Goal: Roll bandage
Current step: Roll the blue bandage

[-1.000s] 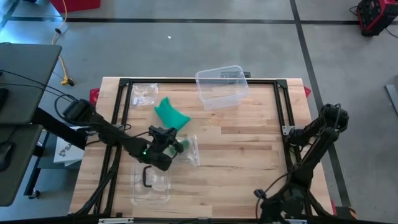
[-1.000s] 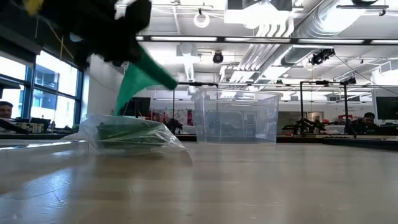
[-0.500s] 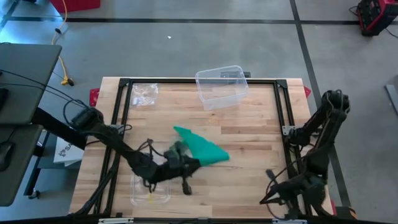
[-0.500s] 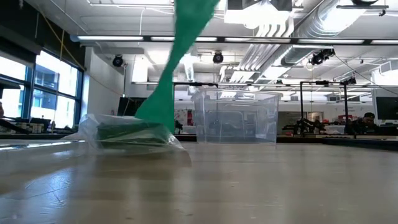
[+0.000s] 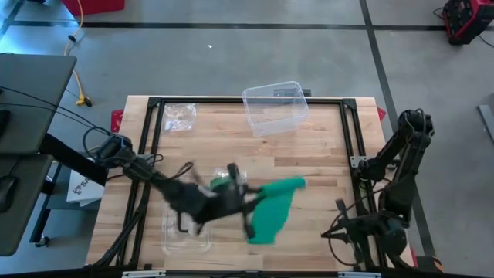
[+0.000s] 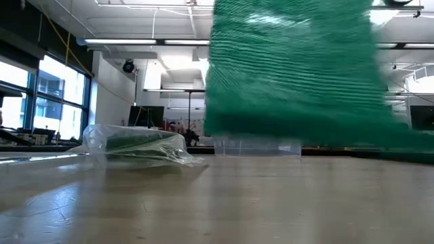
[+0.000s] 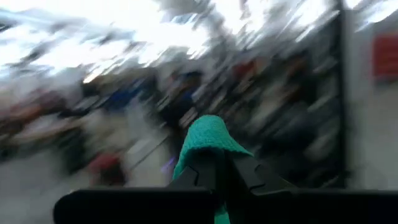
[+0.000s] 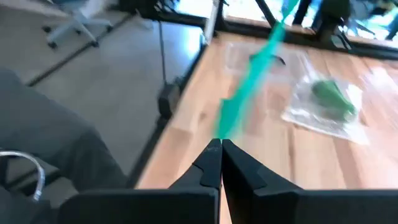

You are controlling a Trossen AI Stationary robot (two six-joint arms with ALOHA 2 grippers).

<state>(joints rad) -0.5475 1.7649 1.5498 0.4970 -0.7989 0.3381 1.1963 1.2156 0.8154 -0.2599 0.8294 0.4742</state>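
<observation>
A green bandage hangs spread out over the middle of the table, with my left gripper shut on it. In the low view the bandage fills the upper middle, close to the camera. In the left wrist view a hump of the bandage sticks out past my fingertips. A clear bag with a green roll inside lies on the table behind my left arm. My right gripper is shut on nothing near the table's near right corner. My left gripper pinches a bunched part of the bandage between its two fingers, and a rounded fold stands out past the fingertips. The fingers reach roughly level from the table's left. The bandage is lifted clear of the table and hangs slack beside and below the gripper.
A clear plastic box stands at the far middle of the table. An empty clear bag lies at the far left. A clear tray sits at the near left under my left arm. Bare wood lies to the right.
My left gripper has risen and gone toward the table's right and near edges, turning as it went, still shut on the bandage. The bandage has swung from the far side of the bag to hang clear over the middle. My right gripper has shifted a little and tipped.
</observation>
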